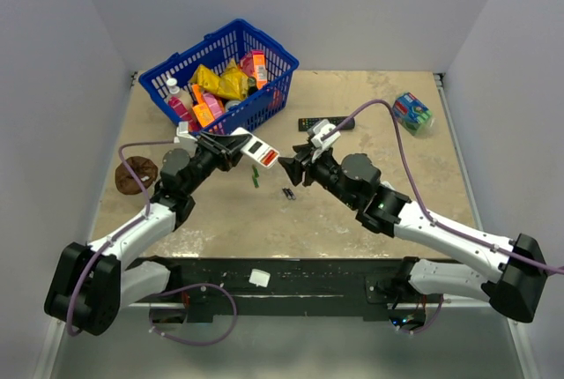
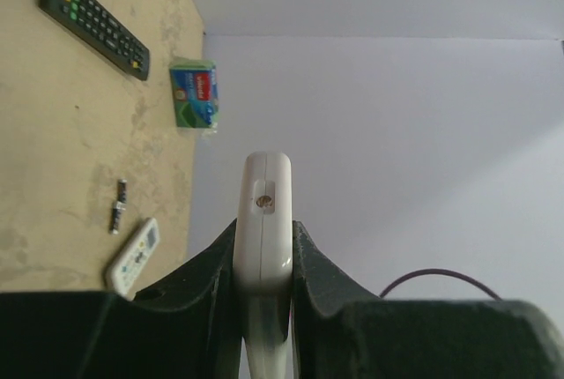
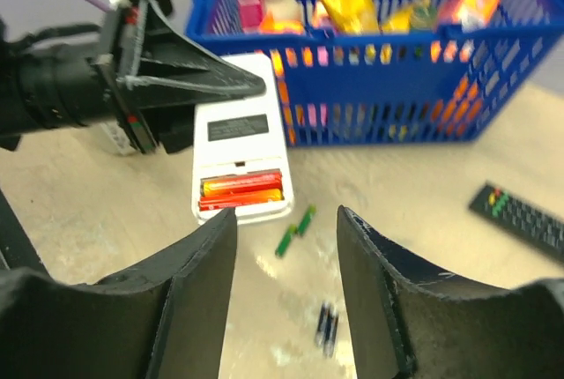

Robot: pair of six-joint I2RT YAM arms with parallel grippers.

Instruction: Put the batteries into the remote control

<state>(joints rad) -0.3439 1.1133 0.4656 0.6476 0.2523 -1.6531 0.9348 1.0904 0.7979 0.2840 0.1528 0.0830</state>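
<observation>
The left tool [image 2: 264, 240] pinches the small white rectangular remote control [image 3: 240, 163] off the beige surface [image 1: 220, 220], open bay showing red-orange batteries [image 3: 241, 192]; the right tool [image 3: 286, 219], spread and empty, should press them down squarely, gently

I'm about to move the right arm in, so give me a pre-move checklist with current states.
1. Left gripper shut on remote control: ok.
2. Battery bay uncovered, facing right gripper: ok.
3. Red-orange batteries in the bay: ok; fully seated: cannot tell.
4. Right gripper open and empty: ok.
5. Loose green batteries and black batteries lying on the table, none between the jaws: ok.
</observation>
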